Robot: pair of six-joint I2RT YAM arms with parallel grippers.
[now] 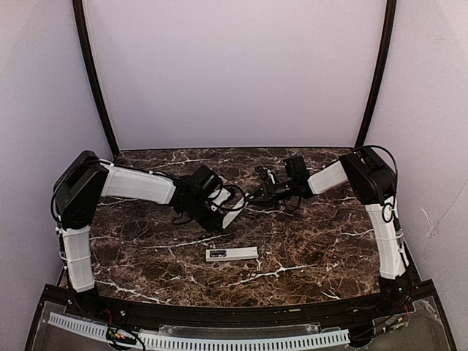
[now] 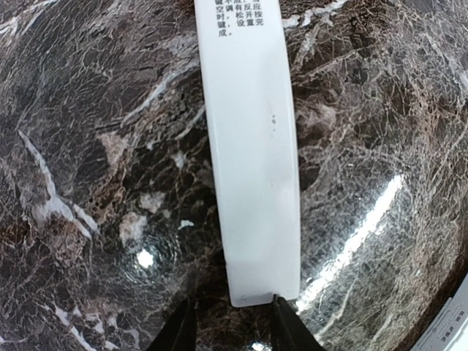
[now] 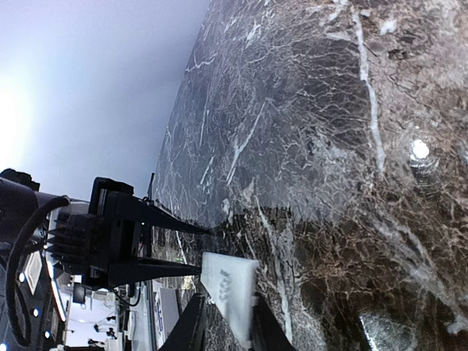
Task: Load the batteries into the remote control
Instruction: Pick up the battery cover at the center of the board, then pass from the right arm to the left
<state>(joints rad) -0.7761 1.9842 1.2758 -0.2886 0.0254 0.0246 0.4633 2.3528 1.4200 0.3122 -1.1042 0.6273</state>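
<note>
White remote control (image 2: 252, 153) spans between both arms' tools, held mid-air.

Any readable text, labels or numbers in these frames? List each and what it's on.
"应 / 有反应 / 开按 / 松开 设置完 / 成": partial Chinese print, cropped, on the slim white remote bar held in the right tool.
Dark print on the white piece in the right tool: blurred.
Flat white piece on the table: too small.

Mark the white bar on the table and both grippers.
white bar on the table (image 1: 234, 254), top view, middle.
left gripper (image 2: 232, 301), left wrist view, between fingertips.
right gripper (image 3: 228, 301), right wrist view, between fingertips.
</note>
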